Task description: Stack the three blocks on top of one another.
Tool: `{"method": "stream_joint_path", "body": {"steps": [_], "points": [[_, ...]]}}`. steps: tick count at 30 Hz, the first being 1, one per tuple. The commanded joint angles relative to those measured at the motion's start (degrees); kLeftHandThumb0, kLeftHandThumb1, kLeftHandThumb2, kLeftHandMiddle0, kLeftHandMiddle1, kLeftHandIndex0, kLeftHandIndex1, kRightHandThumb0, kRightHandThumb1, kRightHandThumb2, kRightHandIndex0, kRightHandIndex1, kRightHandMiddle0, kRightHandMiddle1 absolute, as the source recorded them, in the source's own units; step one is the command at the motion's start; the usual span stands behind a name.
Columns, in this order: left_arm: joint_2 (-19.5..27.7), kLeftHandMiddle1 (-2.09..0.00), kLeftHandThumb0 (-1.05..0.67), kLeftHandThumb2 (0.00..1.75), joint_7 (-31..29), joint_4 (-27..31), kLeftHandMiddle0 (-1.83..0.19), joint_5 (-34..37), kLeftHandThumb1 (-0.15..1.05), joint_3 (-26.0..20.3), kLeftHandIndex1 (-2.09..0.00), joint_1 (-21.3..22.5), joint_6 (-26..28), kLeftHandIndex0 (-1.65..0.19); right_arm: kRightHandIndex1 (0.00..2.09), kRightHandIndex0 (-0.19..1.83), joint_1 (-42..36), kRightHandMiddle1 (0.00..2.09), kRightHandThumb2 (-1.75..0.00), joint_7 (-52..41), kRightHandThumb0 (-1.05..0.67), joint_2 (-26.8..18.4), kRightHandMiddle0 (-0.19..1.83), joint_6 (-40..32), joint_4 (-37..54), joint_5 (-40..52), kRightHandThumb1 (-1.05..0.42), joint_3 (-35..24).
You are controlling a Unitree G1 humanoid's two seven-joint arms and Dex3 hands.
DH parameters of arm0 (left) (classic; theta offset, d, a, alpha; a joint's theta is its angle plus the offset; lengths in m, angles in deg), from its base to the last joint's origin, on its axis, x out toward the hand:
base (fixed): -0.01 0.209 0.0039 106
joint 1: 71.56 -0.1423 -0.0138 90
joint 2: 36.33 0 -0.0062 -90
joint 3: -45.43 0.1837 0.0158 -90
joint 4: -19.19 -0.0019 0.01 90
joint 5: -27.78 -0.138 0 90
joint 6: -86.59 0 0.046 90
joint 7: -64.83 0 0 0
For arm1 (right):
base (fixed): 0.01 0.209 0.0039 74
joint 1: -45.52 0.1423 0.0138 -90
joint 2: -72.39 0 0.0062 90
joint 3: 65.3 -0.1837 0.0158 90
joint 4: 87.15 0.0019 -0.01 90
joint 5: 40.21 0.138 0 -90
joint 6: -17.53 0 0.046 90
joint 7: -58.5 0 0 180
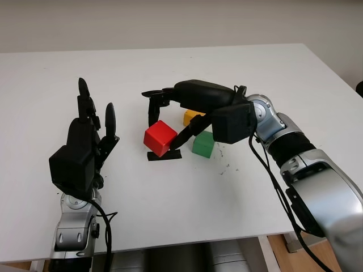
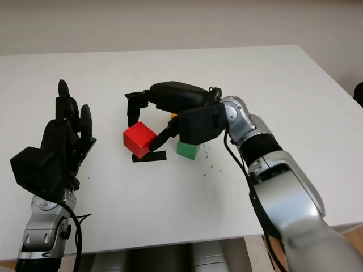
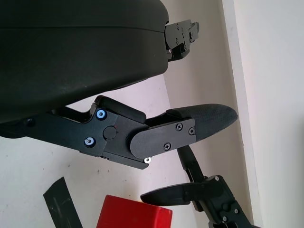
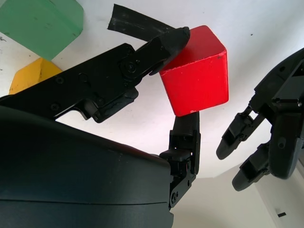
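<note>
My right hand (image 1: 163,131) reaches in from the right and is shut on the red block (image 1: 159,139). One finger (image 4: 166,42) presses its right side and another finger (image 4: 186,137) its left side. The block is tilted, just above a black tape mark (image 1: 164,156). The green block (image 1: 203,144) sits on the table right of the red one, under my right palm. Behind it the yellow block (image 1: 191,117) is partly hidden by the hand. My left hand (image 1: 95,110) is open, held nearly level at the left, apart from the blocks.
The white table (image 1: 170,204) stretches wide around the blocks. Its front edge runs close below my left forearm. The right edge lies far right, with grey wall beyond it.
</note>
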Motion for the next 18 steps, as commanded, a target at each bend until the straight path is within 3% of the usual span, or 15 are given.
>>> {"method": "stream_joint_path", "body": {"steps": [1,18], "points": [[-0.13,0.00,-0.74,0.66,0.13,0.73,0.19,-0.20,1.05,0.09,0.00,0.12,-0.11,0.19,0.04,0.20,1.63,1.43,-0.05,1.51,-0.43,0.60,0.43,-0.22,-0.77,-1.18,-0.92,0.37],[0.22,0.00,-0.73,0.66,-0.49,1.41,0.19,0.59,1.05,-0.72,0.00,-0.19,0.51,0.19,0.04,0.17,4.33,1.39,-0.06,11.11,-0.41,2.65,0.41,-5.66,-7.94,-10.58,-0.94,4.61]]}}
